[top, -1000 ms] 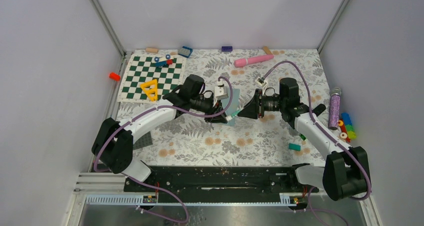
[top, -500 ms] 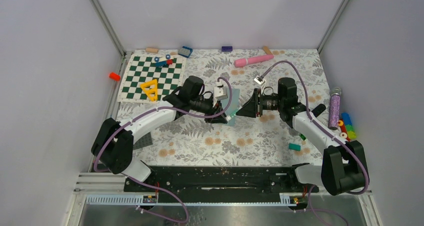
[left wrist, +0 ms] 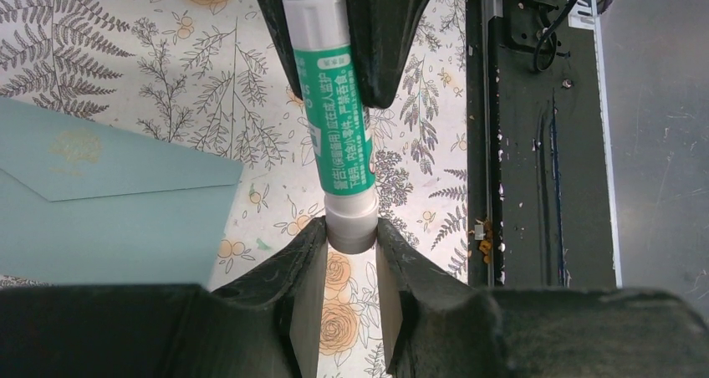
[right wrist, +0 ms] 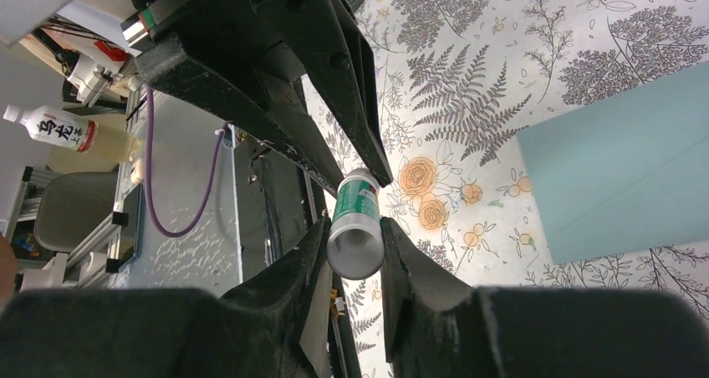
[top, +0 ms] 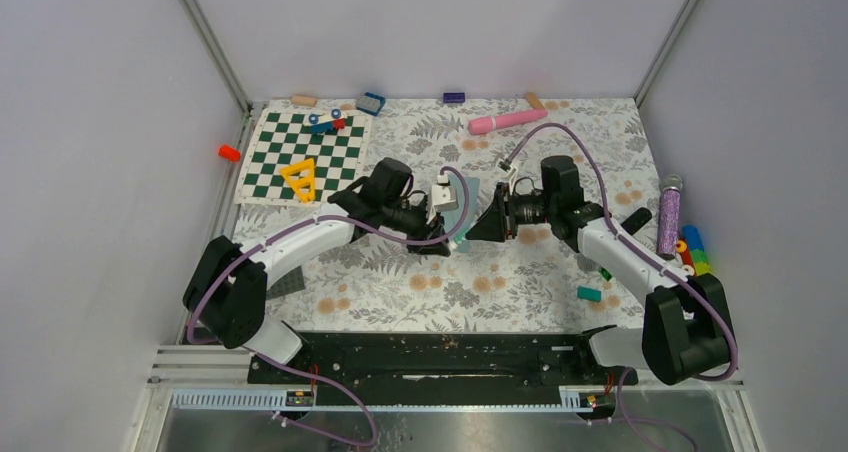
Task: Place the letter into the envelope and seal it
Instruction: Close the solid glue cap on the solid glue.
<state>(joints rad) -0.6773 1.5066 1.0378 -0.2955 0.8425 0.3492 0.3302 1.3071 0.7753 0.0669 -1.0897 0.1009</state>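
A green glue stick (left wrist: 339, 110) with a white cap is held at both ends above the floral table. My left gripper (left wrist: 351, 236) is shut on its grey end, and my right gripper (right wrist: 355, 236) is shut on the opposite end (right wrist: 355, 206). From above, the two grippers (top: 446, 240) (top: 472, 234) meet tip to tip at the table's middle. The teal envelope (left wrist: 109, 202) lies flat beside them with its pointed flap folded down, partly hidden under the arms (top: 462, 202). The envelope also shows in the right wrist view (right wrist: 619, 160). The letter is not in view.
A green-and-white chequered board (top: 305, 152) with a yellow triangle (top: 300, 179) lies at back left. A pink cylinder (top: 508, 121) is at the back, and a purple glitter tube (top: 668, 215) and coloured blocks (top: 692, 254) sit at the right. A teal block (top: 589, 294) and a dark plate (top: 285, 282) lie nearer.
Both grippers have moved slightly down together with the glue stick between them. The right arm has reached further towards the middle and the left wrist has turned.
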